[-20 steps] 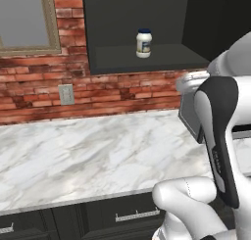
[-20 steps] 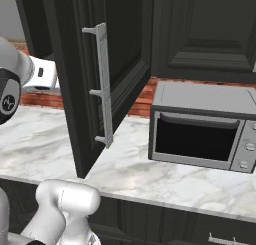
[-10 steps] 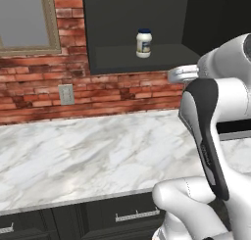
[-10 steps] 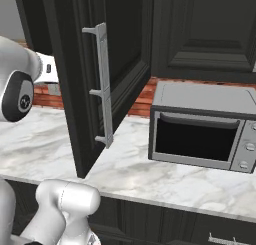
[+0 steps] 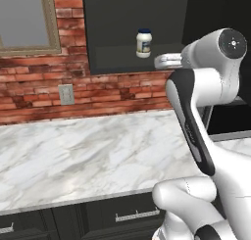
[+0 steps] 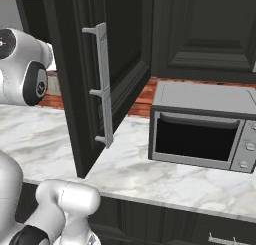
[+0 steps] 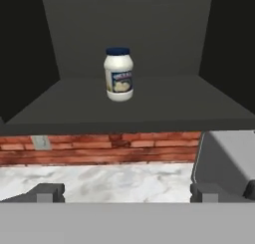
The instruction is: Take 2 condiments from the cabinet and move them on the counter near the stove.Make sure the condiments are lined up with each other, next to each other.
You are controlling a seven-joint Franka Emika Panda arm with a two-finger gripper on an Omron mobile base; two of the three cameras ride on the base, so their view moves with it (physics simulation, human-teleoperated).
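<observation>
White marble counter (image 5: 83,156) with grey veins runs along the front over dark drawer fronts (image 5: 122,217), bare in its near part. Gripper (image 7: 127,193) hovers above the counter, jaws spread wide, nothing between them. Red brick wall (image 5: 112,94) behind carries an outlet (image 5: 65,94), with a window (image 5: 24,18) to the upper left. Grey microwave (image 6: 202,126) sits on the counter to the right, beside the swung-open cabinet door (image 6: 95,74). Farther back, the charcoal cabinet (image 7: 129,108) holds the white jar (image 7: 119,74), blue-lidded, upright mid-shelf.
</observation>
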